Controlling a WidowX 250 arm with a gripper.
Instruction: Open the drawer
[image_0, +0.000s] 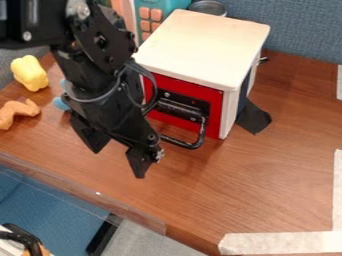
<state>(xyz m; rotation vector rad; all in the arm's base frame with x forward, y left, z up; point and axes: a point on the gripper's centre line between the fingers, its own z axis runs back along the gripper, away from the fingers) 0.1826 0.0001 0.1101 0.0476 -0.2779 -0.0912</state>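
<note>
Lying nearest, pale tape (280, 243) crosses the tabletop (267, 195). Beyond, the gripper (119, 161), fingers spread, hangs near the handle (195, 144) of the red drawer (214, 115), partly hidden by the arm (90, 55); behind the white cabinet (200, 40) stands a metal tin (208, 7).

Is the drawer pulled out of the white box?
No, the red drawer front sits flush with the front edges of the white box.

A yellow toy (29, 73) lies near an orange toy (16, 113).
</note>
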